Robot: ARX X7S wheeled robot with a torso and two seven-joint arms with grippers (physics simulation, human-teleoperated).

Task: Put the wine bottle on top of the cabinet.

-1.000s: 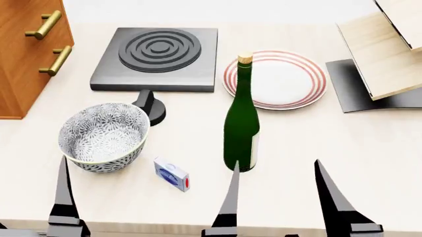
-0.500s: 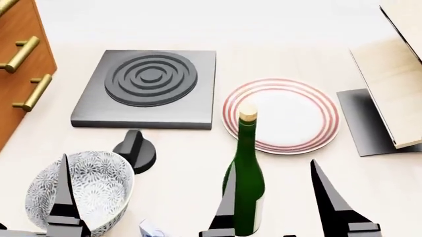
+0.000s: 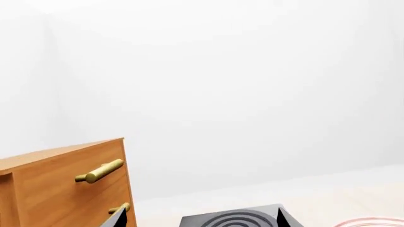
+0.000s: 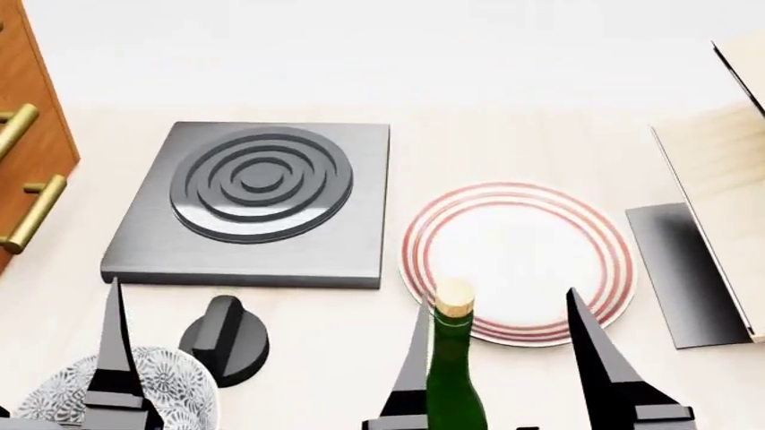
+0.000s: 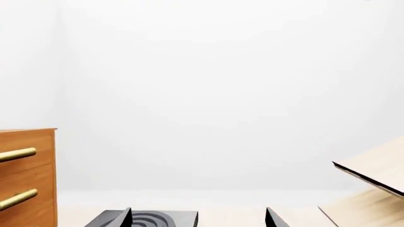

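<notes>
table (image 4: pixel 526 134): pale wood top, carries everything below
cabinet (image 4: pixel 27 107): orange-brown, far left edge of head view, two brass bar handles (image 4: pixel 30 215) showing; top not visible from the head, but seen in the left wrist view (image 3: pixel 63 152)
hotplate (image 4: pixel 257 202): dark square slab with ring burner, far left-centre
rack (image 4: pixel 729 193): pale slanted wood on a dark base plate, right edge
plate (image 4: pixel 517 262): white with red rings, just right of the hotplate
wine bottle (image 4: pixel 453 376): upright, near centre, cork in front of the plate's near rim (lower body cut off by frame)
bowl (image 4: pixel 72 403): patterned, near left, partly cropped
knob (image 4: pixel 224 339): black, between bowl and hotplate
right gripper (image 4: pixel 496 358): spread wide, nothing between its fingers
left gripper (image 4: pixel 120 358): only one finger visible over the bowl, cannot tell spread
</notes>
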